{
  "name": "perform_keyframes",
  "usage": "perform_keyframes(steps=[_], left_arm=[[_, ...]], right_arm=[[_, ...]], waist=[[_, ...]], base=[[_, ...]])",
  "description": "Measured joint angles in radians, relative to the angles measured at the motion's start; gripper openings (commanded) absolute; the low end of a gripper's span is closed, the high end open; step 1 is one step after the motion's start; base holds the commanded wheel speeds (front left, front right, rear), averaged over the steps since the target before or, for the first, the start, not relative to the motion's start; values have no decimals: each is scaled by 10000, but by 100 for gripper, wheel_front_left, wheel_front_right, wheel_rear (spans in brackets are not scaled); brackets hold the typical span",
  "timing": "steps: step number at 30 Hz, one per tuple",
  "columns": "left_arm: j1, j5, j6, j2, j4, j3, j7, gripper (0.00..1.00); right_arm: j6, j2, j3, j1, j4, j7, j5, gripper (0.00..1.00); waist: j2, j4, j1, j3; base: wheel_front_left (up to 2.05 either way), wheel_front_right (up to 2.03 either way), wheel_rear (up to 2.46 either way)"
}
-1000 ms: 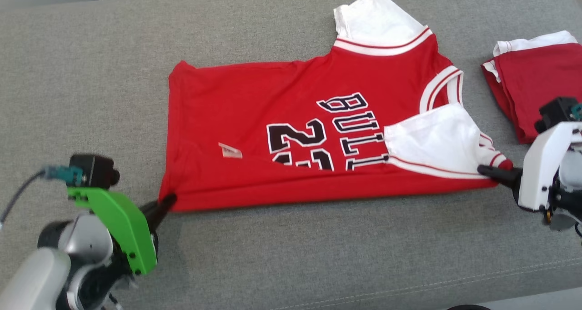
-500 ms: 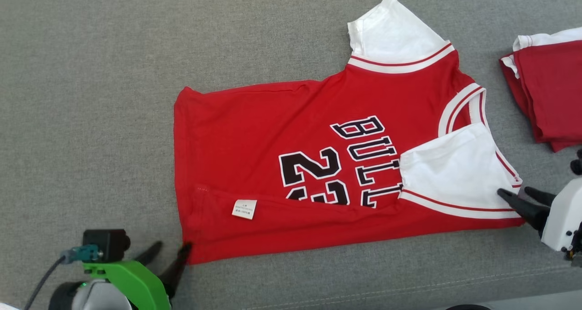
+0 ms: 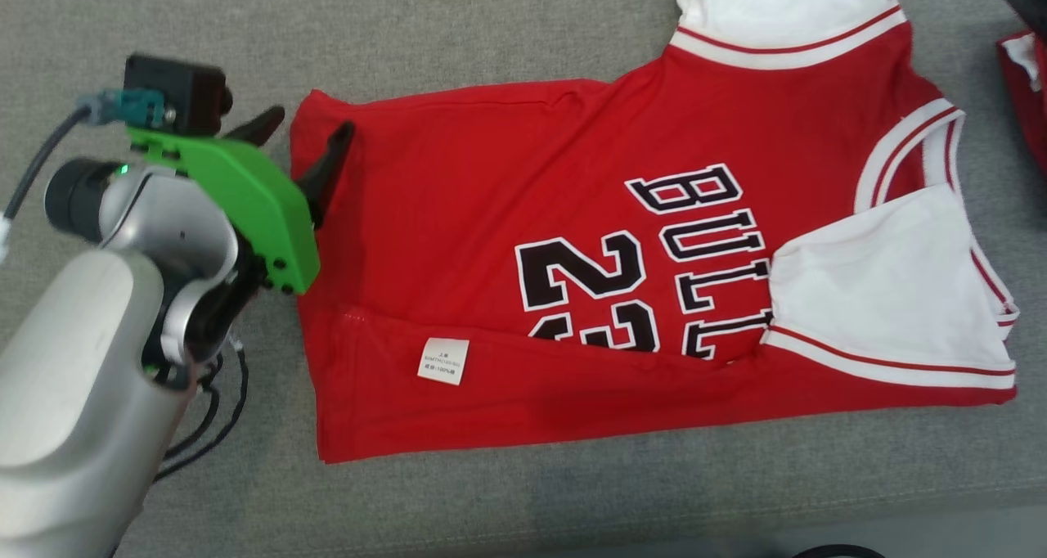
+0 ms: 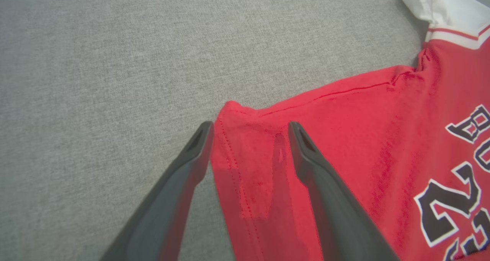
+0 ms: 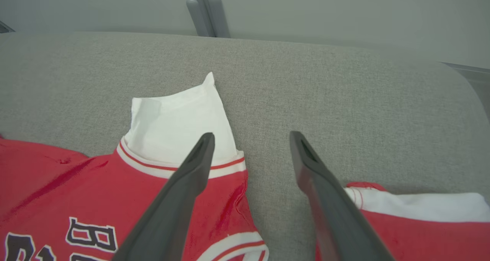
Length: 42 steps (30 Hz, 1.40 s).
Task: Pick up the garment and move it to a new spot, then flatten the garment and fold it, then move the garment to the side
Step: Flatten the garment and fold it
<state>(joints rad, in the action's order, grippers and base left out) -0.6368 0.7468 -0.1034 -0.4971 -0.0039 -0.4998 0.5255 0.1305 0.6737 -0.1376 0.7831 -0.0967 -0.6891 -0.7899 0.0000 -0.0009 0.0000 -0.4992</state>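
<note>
1. A red short-sleeved jersey with white sleeves and black, white-edged lettering [image 3: 491, 214] is lying spread flat on the grey fabric-covered bench [image 3: 572, 501]. Its hem is pointing to the head view's left and its neck to that view's right.
2. The near long edge of the jersey is lying folded up over the front. A small white care label [image 3: 443, 360] is showing on that folded strip.
3. One white sleeve [image 3: 883, 280] is lying folded in across the chest. The folded red strip is covering the end of the lettering.
4. The other white sleeve [image 5: 176, 127] is sticking out flat on the far side.
5. The left claw [image 3: 309, 128] is standing with its two dark fingers spread wide and is grasping nothing.
6. In the left wrist view the left claw [image 4: 249, 127] is straddling the jersey's [image 4: 363, 119] far hem corner. One finger is standing over bare grey fabric just outside the hem, and the other over the red cloth. I cannot tell whether either is touching.
7. The right claw [image 5: 251, 135] is likewise spread wide and empty, with bare bench showing between its tips.
8. In the right wrist view, the finger on the left is crossing the far sleeve's striped band on the jersey [image 5: 57, 176]. The finger on the right is standing beside a second, folded red-and-white garment [image 5: 402, 222].
9. That second garment [image 3: 1026, 83] is lying apart from the jersey, at the head view's right edge.
</note>
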Motion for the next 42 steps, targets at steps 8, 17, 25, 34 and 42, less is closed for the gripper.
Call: perform_keyframes(steps=[8,17,25,34,42], left_arm=[[-2600,-224,673,1321,2040,-520,-27,100],[-3328,-293,1258,2169,3018,-817,-665,100],[-3272,-109,1580,2052,3055,-1012,-594,100],[-2591,349,1657,1603,2263,-966,-123,100],[-2441,681,1666,1735,2343,-945,-117,0]], right_arm=[[0,-1248,-840,2762,-2220,345,1195,100],[-4,-1423,-1812,3537,-3684,1335,1214,87],[0,-1124,-2311,3752,-4234,1707,832,55],[12,-922,-2644,3694,-4527,1824,493,55],[10,-1154,-2731,3715,-4819,2257,173,0]], waist=[[0,612,2,-1568],[0,1630,0,-2247],[0,1804,0,-2123],[0,1819,0,-1898],[0,1731,0,-1873]], base=[[0,0,0],[0,0,0],[0,0,0],[0,0,0],[0,0,0]])
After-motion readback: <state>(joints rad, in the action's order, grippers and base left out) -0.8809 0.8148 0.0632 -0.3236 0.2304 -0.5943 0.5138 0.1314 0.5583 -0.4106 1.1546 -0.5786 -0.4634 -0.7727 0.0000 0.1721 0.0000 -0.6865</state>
